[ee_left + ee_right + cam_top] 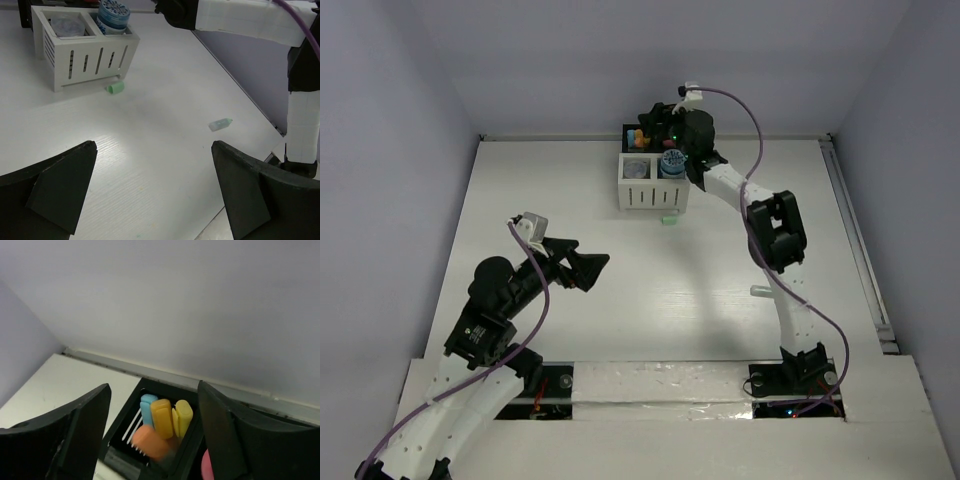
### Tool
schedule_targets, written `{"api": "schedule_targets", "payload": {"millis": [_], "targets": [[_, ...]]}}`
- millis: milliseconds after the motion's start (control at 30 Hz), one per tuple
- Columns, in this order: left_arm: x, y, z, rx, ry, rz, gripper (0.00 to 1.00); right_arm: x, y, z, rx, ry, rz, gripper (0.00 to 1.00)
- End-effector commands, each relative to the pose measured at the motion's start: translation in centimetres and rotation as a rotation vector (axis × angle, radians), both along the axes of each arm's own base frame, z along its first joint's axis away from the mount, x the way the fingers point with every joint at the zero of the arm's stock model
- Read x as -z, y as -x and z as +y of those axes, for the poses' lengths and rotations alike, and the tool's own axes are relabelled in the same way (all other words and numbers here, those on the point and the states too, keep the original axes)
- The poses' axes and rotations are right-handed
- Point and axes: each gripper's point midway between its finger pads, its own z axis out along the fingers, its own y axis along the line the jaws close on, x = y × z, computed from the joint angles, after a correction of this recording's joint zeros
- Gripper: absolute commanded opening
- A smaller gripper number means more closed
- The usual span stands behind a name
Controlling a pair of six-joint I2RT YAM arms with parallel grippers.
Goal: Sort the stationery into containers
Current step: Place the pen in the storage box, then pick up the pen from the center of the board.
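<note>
Nearest the lens, the dark fingers (65,435) of the right claw (154,390) are seen standing well apart, with nothing gripped. Between them an orange stub (150,442) is shown, blurred, at the near edge of a black bin (122,460). It is touched by neither finger, and whether it rests there cannot be told. Just beyond it, in the same compartment, a blue stub (147,407) and two yellow stubs (162,417) are stood upright side by side. A pink item (206,466) is glimpsed under the right-hand finger; its compartment cannot be made out.

From above, this claw is found hanging over the black half of the organiser (655,190). The white slatted bins (85,55) are joined on the side away from its fingertips. A blue-white roll (114,12) is held in the white bin closer to the right claw, and a clear round item (67,26) in the other.

Out on the table (570,180), a green stub (115,88) is laid just beside the white bins' front corner, not touching it. A clear tube (220,124) with a greenish end is laid alone, beside the right arm (250,17) and well behind its claw.

The left claw (154,146) is held above the bare table with its jaws spread wide and empty — the green stub well ahead of it, the tube ahead toward its right-hand finger.
</note>
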Motion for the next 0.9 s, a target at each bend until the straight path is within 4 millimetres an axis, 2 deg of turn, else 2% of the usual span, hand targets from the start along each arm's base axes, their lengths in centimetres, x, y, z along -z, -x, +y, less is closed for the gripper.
{"api": "schedule_targets", "payload": {"millis": [0, 33, 67, 100, 167, 200, 233, 267, 300, 333, 367, 400, 433, 467, 500, 533, 633, 667, 700, 767, 833, 867], "targets": [[-3.1, 0.2, -0.3, 0.016, 0.06, -0.079, 0.99, -10.7, 3.7, -0.5, -0.044, -0.041, -0.129, 0.79], [-3.4, 0.3, -0.4, 0.02, 0.07, -0.083, 0.99, -11.4, 4.3, -0.8, -0.044, -0.04, -0.126, 0.8], [-3.4, 0.4, -0.5, 0.03, 0.078, -0.082, 0.99, -10.6, 4.9, -1.1, -0.041, -0.027, -0.097, 0.81], [-3.6, 0.6, -0.8, 0.045, 0.096, -0.082, 0.99, -13.0, 6.5, -2.0, -0.032, -0.031, -0.105, 0.82], [-3.5, 0.9, -0.9, 0.059, 0.109, -0.075, 0.99, -13.1, 8.3, -3.3, -0.008, -0.036, -0.053, 0.82], [-3.9, 1.1, -1.1, 0.073, 0.13, -0.085, 0.99, -8.8, 9.3, -4.5, 0.033, 0.003, 0.061, 0.82], [-4.2, 1.2, -1.2, 0.08, 0.142, -0.094, 0.99, -11.0, 11.6, -6.2, 0.065, -0.018, 0.052, 0.82], [-4.4, 1.4, -1.3, 0.089, 0.15, -0.101, 0.99, -9.9, 12.7, -7.5, 0.112, -0.036, 0.101, 0.82], [-4.5, 1.6, -1.4, 0.1, 0.154, -0.103, 0.99, -4.1, 14.7, -8.8, 0.138, 0.01, 0.227, 0.81], [-4.6, 1.7, -1.3, 0.101, 0.153, -0.11, 0.99, -2.6, 16.3, -9.8, 0.163, 0.009, 0.27, 0.79], [-4.7, 2.0, -1.2, 0.105, 0.154, -0.117, 0.99, -3.9, 18.6, -11.2, 0.19, -0.039, 0.276, 0.76], [-4.9, 2.2, -1.2, 0.109, 0.155, -0.124, 0.99, 1.6, 20.9, -13.4, 0.267, 0.015, 0.399, 0.73], [-5.0, 2.5, -1.1, 0.114, 0.153, -0.137, 0.99, 2.9, 22.4, -14.5, 0.298, 0.02, 0.441, 0.7], [-5.0, 2.6, -1.1, 0.117, 0.148, -0.138, 0.99, 2.2, 24.1, -15.7, 0.329, -0.017, 0.448, 0.68], [-5.0, 2.7, -1.0, 0.118, 0.147, -0.141, 0.99, 4.7, 26.0, -17.6, 0.403, 0.027, 0.54, 0.58], [-5.1, 3.0, -0.9, 0.12, 0.144, -0.146, 0.99, 6.6, 27.5, -18.9, 0.435, 0.043, 0.601, 0.54], [-5.6, 3.4, -0.8, 0.128, 0.141, -0.172, 0.99, 8.6, 31.2, -21.8, 0.532, 0.007, 0.727, 0.52], [-5.9, 3.7, -0.6, 0.126, 0.146, -0.19, 0.99, 8.9, 31.9, -22.4, 0.551, -0.003, 0.759, 0.54], [-6.2, 3.8, -0.3, 0.117, 0.147, -0.204, 0.99, 9.3, 33.3, -23.1, 0.568, 0.005, 0.807, 0.64], [-6.6, 4.4, 0.0, 0.121, 0.159, -0.228, 0.99, 9.8, 34.5, -23.9, 0.595, 0.024, 0.855, 0.78], [-6.8, 4.7, 0.1, 0.121, 0.165, -0.238, 0.99, 11.0, 36.1, -25.3, 0.647, 0.042, 0.921, 0.87], [-6.9, 4.7, 0.2, 0.118, 0.167, -0.242, 0.99, 12.3, 36.9, -25.8, 0.654, 0.028, 0.97, 0.95]]}}
